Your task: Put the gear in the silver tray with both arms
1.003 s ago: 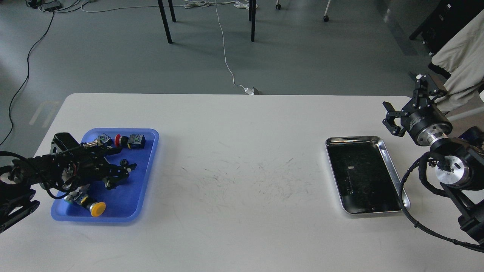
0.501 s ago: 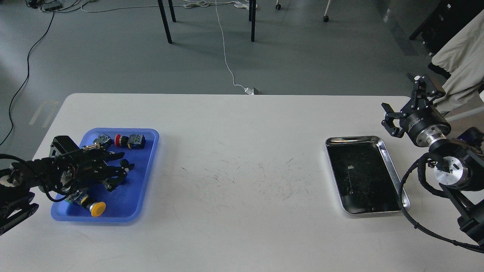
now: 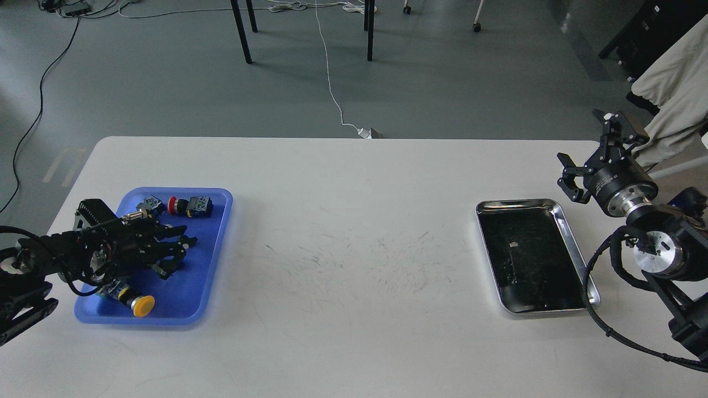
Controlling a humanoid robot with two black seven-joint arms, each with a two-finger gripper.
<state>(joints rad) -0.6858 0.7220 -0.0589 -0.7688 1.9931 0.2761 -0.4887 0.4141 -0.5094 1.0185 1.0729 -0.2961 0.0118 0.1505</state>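
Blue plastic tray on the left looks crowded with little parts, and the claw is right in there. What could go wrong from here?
The left gripper sits low over the blue plastic tray among loose parts, so it might nudge the yellow-capped push button or the red-capped button or grab the wrong piece. The shiny rectangular steel tray lies far across the white table, so a weak grip could drop the part midway.

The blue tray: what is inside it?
The blue tray holds a yellow-capped button, a red-capped one, and the left end effector, which hides whatever lies beneath.
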